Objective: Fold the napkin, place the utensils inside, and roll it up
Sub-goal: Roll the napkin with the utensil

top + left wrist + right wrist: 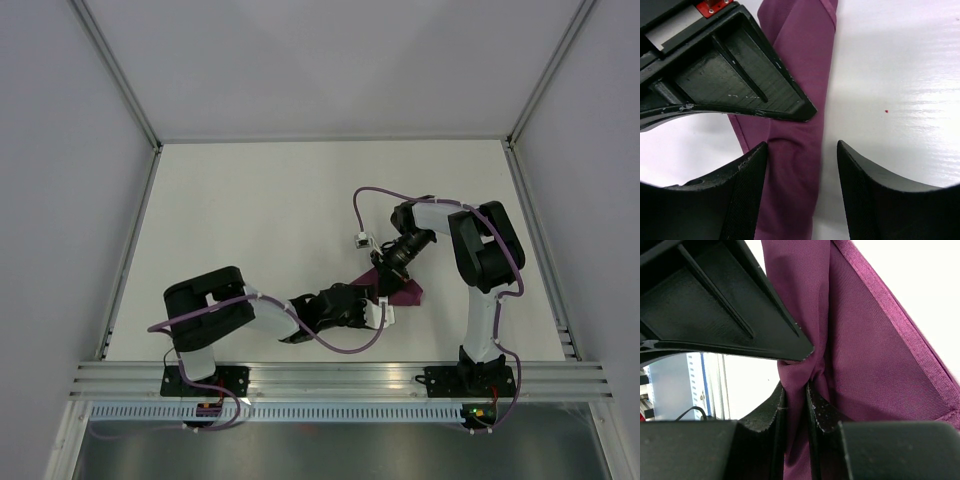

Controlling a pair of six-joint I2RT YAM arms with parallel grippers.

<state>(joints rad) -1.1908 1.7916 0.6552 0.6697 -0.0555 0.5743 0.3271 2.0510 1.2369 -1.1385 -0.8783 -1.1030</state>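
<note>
Pinching a bunched fold of the napkin, the right gripper has its claw clamped on the cloth, with purple fabric squeezed into the slim gap between the two fingers. From that pinch the cloth fans out to the right, its hemmed edge running diagonally across the white table. The left gripper has its claw apart, one finger on each side of a long, narrow folded strip of the same cloth. Bare table shows between the strip and the finger on the right of the view, so nothing is gripped there. Seen from above, the napkin is a small, dark purple bundle lying right of centre, towards the near edge, between the two grippers
</note>
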